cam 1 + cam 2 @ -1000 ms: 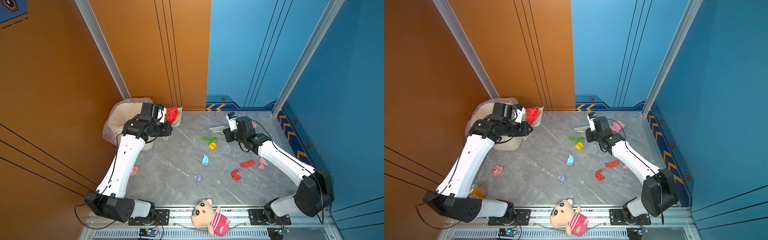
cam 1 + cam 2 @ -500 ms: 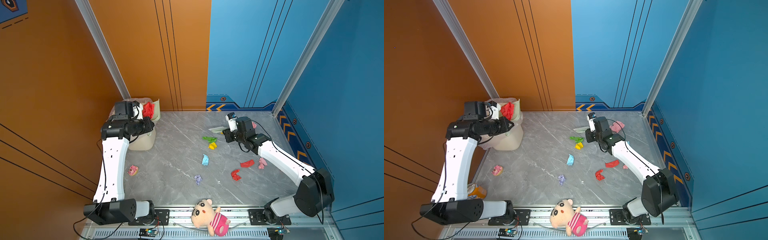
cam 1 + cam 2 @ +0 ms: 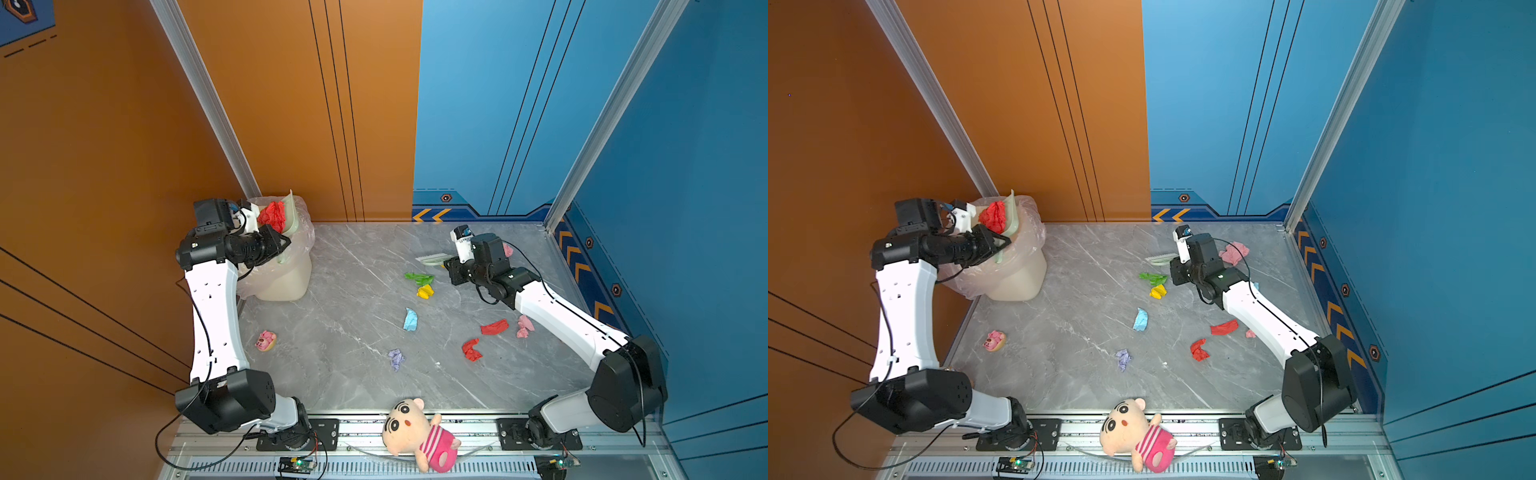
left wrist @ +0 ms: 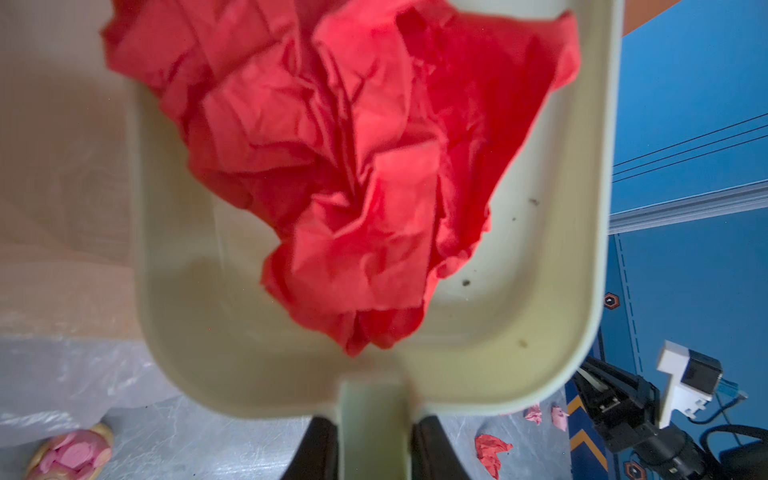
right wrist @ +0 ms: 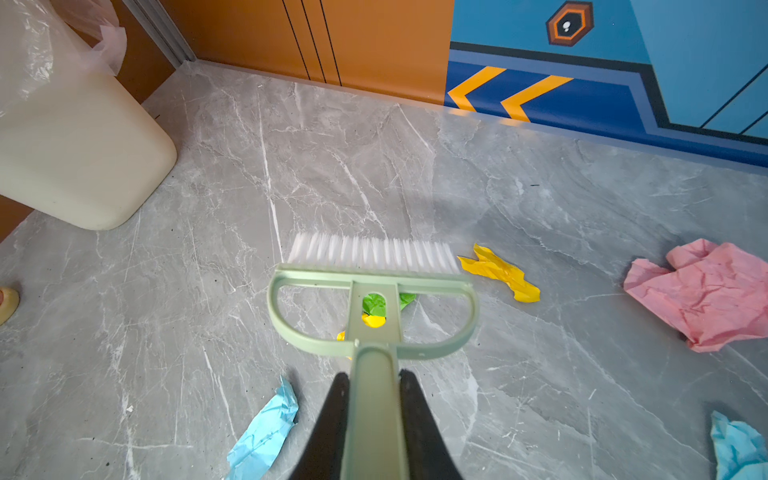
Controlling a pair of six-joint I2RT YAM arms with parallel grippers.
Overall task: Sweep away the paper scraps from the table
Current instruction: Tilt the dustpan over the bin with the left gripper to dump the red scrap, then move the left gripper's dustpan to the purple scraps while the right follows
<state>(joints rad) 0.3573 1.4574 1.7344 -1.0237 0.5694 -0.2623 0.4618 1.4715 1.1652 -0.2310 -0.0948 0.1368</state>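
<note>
A red paper scrap [image 4: 353, 166] lies in the dustpan [image 4: 540, 291] just ahead of the left gripper [image 4: 372, 440], which clamps it above the bin [image 3: 286, 276]; more scraps [image 5: 498, 272] dot the table [image 5: 332, 166] around the brush [image 5: 374, 254] pinched in the right gripper [image 5: 374, 415]

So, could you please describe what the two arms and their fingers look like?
The left arm and right arm match: smooth white link shells between chunky black joint housings, with large rounded black blocks at the shoulders. Thin black cables loop loosely alongside each. A white camera mount sits at each wrist. The fingers are matte black, tapering to narrow tips.
</note>
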